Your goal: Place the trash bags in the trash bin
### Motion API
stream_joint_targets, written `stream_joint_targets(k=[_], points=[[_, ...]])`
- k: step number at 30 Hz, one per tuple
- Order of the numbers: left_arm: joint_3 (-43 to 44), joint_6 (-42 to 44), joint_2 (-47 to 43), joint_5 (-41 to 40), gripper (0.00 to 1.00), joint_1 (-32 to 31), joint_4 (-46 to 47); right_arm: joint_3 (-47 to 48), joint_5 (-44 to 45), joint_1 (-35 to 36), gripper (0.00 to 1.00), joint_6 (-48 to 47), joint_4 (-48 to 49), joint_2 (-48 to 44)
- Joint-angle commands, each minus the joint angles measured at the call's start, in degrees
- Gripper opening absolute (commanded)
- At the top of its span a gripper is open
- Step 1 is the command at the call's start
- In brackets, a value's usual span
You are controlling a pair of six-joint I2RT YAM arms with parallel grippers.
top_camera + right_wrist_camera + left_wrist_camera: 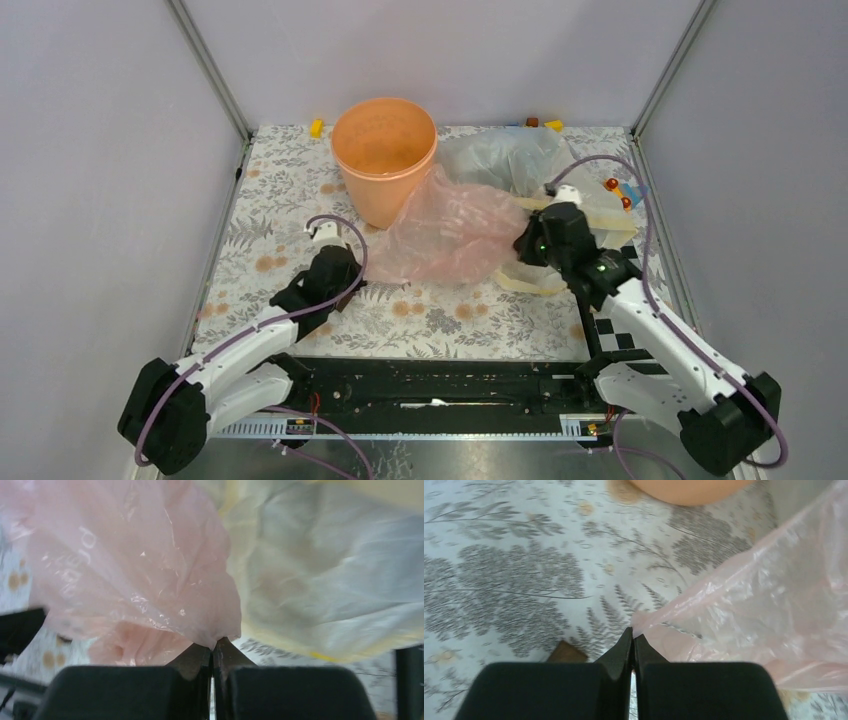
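Note:
The pink trash bag [450, 232] hangs stretched between my two grippers above the floral table, leaning against the peach-orange trash bin [383, 158] at the back. My left gripper [345, 262] is shut with its tips pinching the bag's near left corner [640, 628]. On the bag's right edge my right gripper [530, 243] is shut too, a fold of pink film [150, 575] caught between its fingertips [223, 650]. The bin's lower wall [689, 491] shows at the top of the left wrist view.
A clear whitish bag [505, 160] and a pale yellow bag [590, 215] lie behind and under the right gripper; the yellow bag [325, 570] fills the right half of the right wrist view. Small coloured toys [620, 190] sit by the back right wall. A small brown block [567, 653] lies beside the left fingers.

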Motion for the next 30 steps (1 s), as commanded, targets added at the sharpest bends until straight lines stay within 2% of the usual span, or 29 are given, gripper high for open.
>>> stream_joint_targets(k=[1, 4, 6, 10, 14, 17, 24, 30], points=[[-0.79, -5.12, -1.43, -5.14, 0.00, 3.88, -2.80, -0.04, 6.35, -7.52, 0.00, -2.79, -4.58, -4.73], [-2.01, -7.71, -3.24, -5.01, 0.00, 6.73, -3.34, -3.71, 11.57, -9.35, 0.00, 1.41, -4.05, -7.81], [-3.42, -8.85, -4.83, -2.22, 0.00, 9.21, -2.20, -6.28, 13.17, -9.50, 0.00, 3.03, -2.30, -9.92], [-5.97, -8.56, -9.39, 5.95, 0.00, 10.84, 3.84, -8.88, 3.97, -9.59, 0.00, 0.10, 2.49, -11.17], [-4.80, -6.71, -14.37, 17.65, 0.00, 10.84, 8.36, -6.46, -5.67, -9.60, 0.04, -5.34, 3.36, -10.49], [1.05, -5.31, -16.66, 20.94, 0.00, 10.79, 3.75, -3.16, -7.99, -9.59, 0.03, -7.63, 3.40, -11.07], [19.94, 0.43, -22.15, 15.26, 0.00, 10.84, -10.61, 4.90, -9.18, -9.55, 0.00, -8.97, 9.56, -13.53], [37.93, 6.21, -21.30, 17.60, 0.00, 10.84, -14.38, 14.70, -13.13, -9.59, 0.00, -9.87, 12.55, -6.83]])
